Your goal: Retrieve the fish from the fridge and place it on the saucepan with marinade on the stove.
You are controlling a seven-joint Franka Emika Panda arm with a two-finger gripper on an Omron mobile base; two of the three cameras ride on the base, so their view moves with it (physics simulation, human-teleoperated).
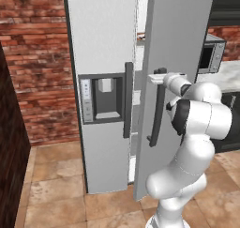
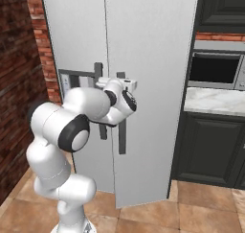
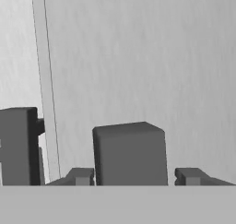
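Observation:
The fridge (image 1: 105,44) is tall and light grey, with a water dispenser (image 1: 104,98) in its left door. Its right door (image 1: 176,39) stands slightly ajar, leaving a narrow gap onto the white inside. My gripper (image 1: 158,77) is at the top of the right door's dark vertical handle (image 1: 157,114). In the hand view the handle (image 3: 130,154) sits between the two fingertips (image 3: 80,176) of the gripper (image 3: 134,178), with a small gap on the right side, so the jaws are open around it. The fish, the saucepan and the stove are out of view.
A microwave (image 2: 215,69) stands on a marble counter (image 2: 215,100) over dark cabinets (image 2: 210,148), right of the fridge. A brick wall (image 1: 37,58) runs along the left, with a dark panel (image 1: 9,152) at the near left. The floor (image 1: 56,194) is tiled.

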